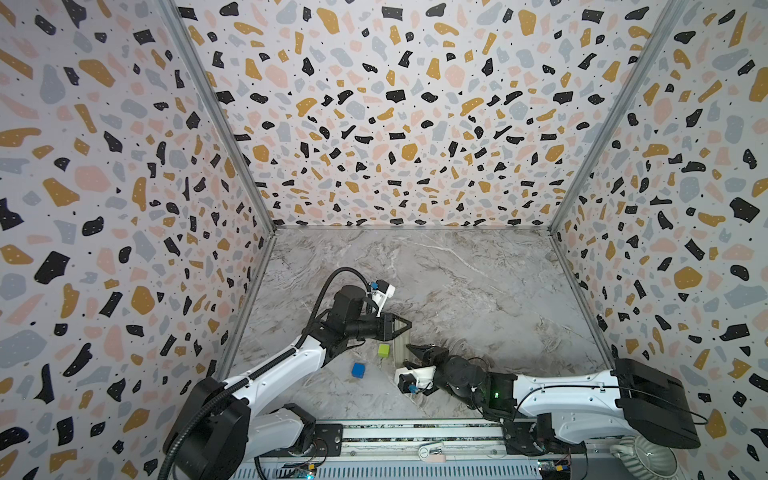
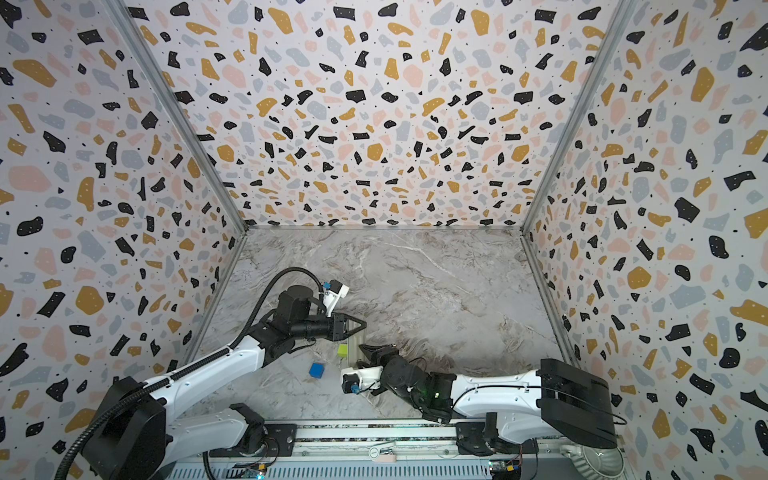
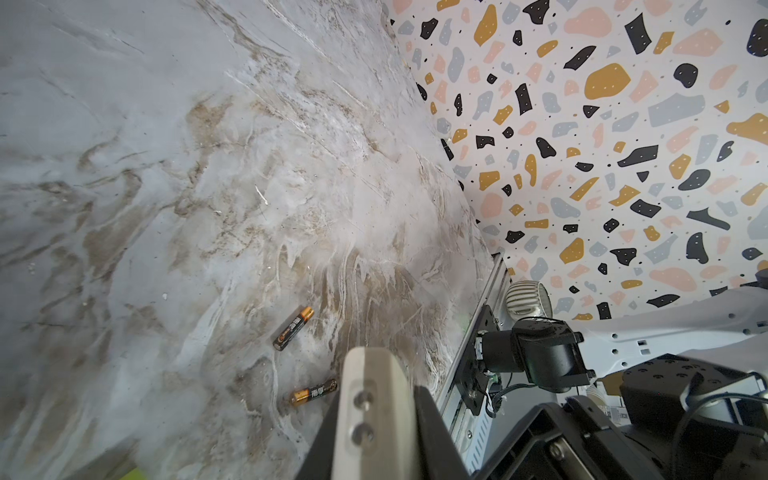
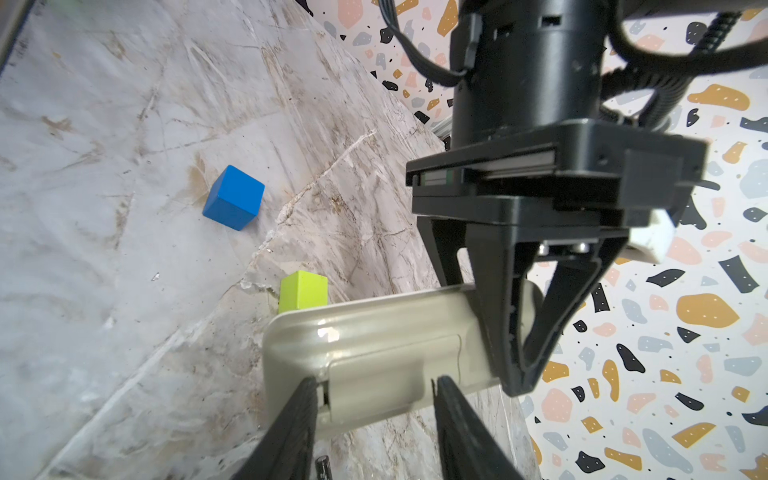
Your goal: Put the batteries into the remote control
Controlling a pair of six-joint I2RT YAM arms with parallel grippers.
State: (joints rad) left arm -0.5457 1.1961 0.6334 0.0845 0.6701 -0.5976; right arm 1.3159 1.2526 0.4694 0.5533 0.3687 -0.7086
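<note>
Left arm [image 1: 286,361] extended rightward, left gripper [image 4: 519,374] clamping the far end of the remote control [image 4: 374,328]; right arm [image 1: 561,390] extended leftward, right gripper [image 4: 377,379] parted over battery cover [image 4: 395,357]

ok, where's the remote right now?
In both top views the remote control stands edge-on near front centre, beside the green cube, between the left gripper and the right gripper.

Both batteries [image 3: 293,328] [image 3: 313,392] carry a short line of pale printed characters on their black-and-gold wraps. The print is too small and blurred to make out. Nothing else readable shows.
</note>
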